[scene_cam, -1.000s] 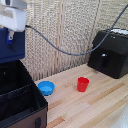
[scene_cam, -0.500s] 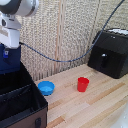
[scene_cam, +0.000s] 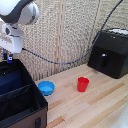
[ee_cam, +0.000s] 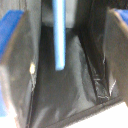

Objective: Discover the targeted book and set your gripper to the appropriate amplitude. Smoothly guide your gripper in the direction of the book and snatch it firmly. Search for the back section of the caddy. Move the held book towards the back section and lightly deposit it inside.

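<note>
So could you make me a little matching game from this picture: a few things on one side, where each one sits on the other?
Things:
1. red cup
2. blue bowl
3. black box appliance
4. caddy

Places:
A. far on the exterior view's right, cable running past it
B. at the exterior view's lower left, under the robot arm
C. on the wooden table, right beside the caddy
D. on the wooden table, between bowl and appliance

Pairs: 1-D, 2-C, 3-A, 4-B

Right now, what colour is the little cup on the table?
The cup is red; it shows best in the exterior view.
</note>
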